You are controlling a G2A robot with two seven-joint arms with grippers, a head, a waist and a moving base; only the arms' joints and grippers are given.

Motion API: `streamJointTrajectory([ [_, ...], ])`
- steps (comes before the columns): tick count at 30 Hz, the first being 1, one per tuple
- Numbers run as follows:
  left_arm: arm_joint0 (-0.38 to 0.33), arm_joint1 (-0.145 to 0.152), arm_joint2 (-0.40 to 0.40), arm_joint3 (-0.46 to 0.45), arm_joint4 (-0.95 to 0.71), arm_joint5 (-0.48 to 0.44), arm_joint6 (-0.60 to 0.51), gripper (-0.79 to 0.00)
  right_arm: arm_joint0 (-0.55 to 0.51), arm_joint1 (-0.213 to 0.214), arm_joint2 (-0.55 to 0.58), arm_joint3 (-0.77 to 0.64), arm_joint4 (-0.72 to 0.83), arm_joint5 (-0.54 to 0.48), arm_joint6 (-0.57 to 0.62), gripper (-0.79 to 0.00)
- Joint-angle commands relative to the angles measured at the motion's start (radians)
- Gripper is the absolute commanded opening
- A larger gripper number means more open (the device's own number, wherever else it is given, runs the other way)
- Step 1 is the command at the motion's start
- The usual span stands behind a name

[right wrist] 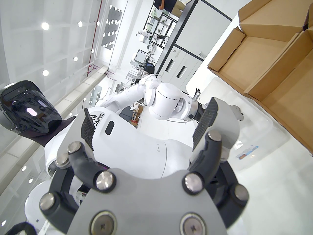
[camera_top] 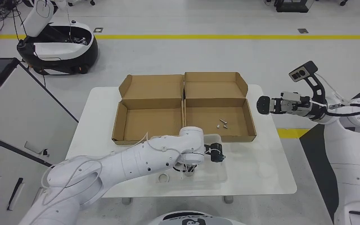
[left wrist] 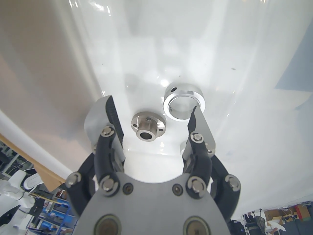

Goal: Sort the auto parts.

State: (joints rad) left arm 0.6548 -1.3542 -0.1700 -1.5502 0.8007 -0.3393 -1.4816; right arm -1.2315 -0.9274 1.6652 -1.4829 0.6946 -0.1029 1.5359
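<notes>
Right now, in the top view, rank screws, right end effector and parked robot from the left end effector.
1. screws, in the right box.
2. right end effector, raised off to the right.
3. parked robot, far back left.

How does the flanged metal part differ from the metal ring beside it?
The flanged hub has a flat disc with small holes and a narrow raised neck; the ring is a plain band with a wide bore and one side hole. The hub looks duller, the ring brighter. The hub lies between the fingers of the open left gripper; the ring is partly behind one fingertip. Both are round metal parts lying in the clear bin.
</notes>
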Motion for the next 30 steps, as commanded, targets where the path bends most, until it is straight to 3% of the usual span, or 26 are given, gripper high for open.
streamJointTrajectory([
  [1, 0.004, 0.002, 0.000, 0.001, 0.002, -0.004, 0.004, -0.271, 0.000, 0.000, 0.000, 0.000, 0.000, 0.000, 0.000, 0.000],
  [10, 0.010, 0.004, 0.000, 0.001, 0.003, -0.011, 0.012, -0.403, 0.000, 0.000, 0.000, 0.000, 0.000, 0.000, 0.000, 0.000],
  [22, 0.030, 0.002, 0.000, 0.002, 0.010, -0.016, 0.016, -0.449, 0.000, 0.000, 0.000, 0.000, 0.000, 0.000, 0.000, 0.000],
  [30, 0.037, -0.005, 0.000, 0.020, 0.019, -0.026, 0.026, -0.520, 0.000, 0.000, 0.000, 0.000, 0.000, 0.000, 0.000, 0.000],
])
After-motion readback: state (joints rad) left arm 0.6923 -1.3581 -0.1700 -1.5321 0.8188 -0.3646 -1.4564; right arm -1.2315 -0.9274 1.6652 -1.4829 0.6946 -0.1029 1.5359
